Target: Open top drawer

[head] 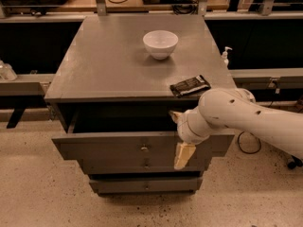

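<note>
The top drawer [109, 148] of the grey cabinet stands pulled out toward me. Its dark inside [120, 119] shows under the cabinet top, and its small metal knob [144, 149] sits at the centre of the front. My gripper [180, 136], on the end of the white arm [236, 115], is at the top edge of the drawer front, right of the knob. A cream part of it hangs down over the front face.
On the cabinet top [104, 65] stand a white bowl [160, 43] and, near the right front corner, a dark snack packet [190, 85]. The lower drawers [142, 186] are closed. A soap dispenser [226, 56] stands at the right. The floor is speckled.
</note>
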`<state>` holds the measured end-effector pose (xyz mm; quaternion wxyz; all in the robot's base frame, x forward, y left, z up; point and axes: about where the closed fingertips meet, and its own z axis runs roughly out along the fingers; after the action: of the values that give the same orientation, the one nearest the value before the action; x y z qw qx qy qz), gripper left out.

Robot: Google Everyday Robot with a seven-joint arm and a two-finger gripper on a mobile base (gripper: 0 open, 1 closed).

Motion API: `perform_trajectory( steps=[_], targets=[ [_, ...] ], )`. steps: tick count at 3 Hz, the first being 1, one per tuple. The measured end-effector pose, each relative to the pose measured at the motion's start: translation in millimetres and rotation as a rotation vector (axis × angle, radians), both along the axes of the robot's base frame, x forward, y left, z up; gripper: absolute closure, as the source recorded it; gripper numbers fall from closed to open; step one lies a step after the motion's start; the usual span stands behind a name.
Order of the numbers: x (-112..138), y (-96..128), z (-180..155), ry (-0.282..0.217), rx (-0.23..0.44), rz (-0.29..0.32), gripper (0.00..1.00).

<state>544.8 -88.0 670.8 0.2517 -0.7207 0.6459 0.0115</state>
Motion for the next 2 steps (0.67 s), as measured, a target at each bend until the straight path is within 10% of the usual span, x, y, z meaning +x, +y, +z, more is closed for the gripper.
perform_trajectory(
  steps=[2],
  targets=[
    [-18,8,0,0.051,-0.053,0.063,0.0]
  ],
)
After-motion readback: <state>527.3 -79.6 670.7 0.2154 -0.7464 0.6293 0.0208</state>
